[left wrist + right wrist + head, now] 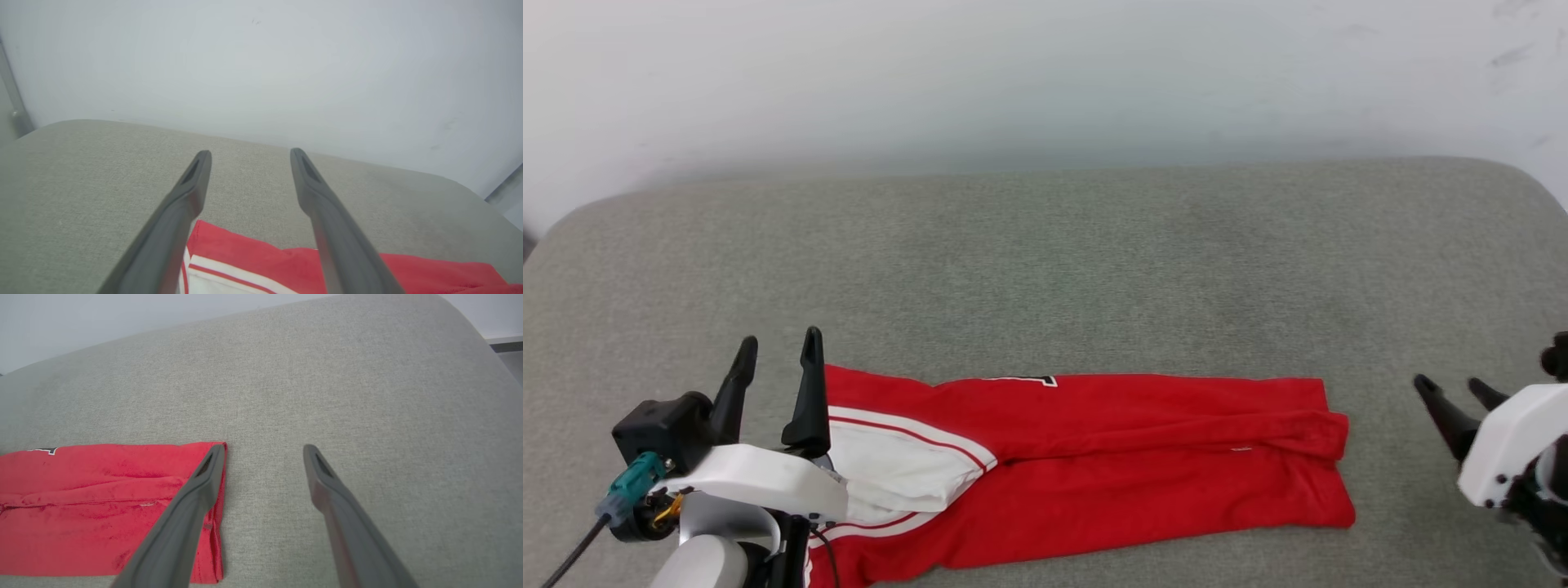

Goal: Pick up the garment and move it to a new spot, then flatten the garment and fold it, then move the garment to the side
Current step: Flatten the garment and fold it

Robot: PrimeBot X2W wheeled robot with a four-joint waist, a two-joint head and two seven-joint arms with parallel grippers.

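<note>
**Both claws open, red T-shirt lying in a long band on the grey cushion**

Head view: the red T-shirt (1094, 457) lies at 6 o'clock in the frame, on the near part of the grey fabric cushion (1045, 261). It is folded lengthwise into a long strip running 9 to 3. Its white sleeve (890, 465) with red stripes sits on top at the 9 o'clock end. A small black-and-white print (1033, 380) shows on the far edge. My left claw (780, 337) is at 8 o'clock with its fingers spread and nothing between them. One finger overlaps the shirt's sleeve end, but I cannot tell whether it touches. My right claw (1449, 382) is at 4 o'clock, also spread and empty, apart from the shirt's hem end. A pale wall (1045, 73) is at 12.

Left wrist view: my left claw (250, 153) is wide open and empty. The T-shirt (253, 253) is at 6 o'clock, below and between the fingers, with a sleeve stripe (229, 267) at 7. Cushion lies beyond it, and the wall is at 12.

Right wrist view: my right claw (264, 448) is open and grips nothing. The T-shirt (102, 498) is at 8 o'clock, and its hem edge passes behind the 9 o'clock side finger (192, 510). There is bare cushion between the fingertips and out to 3.
</note>
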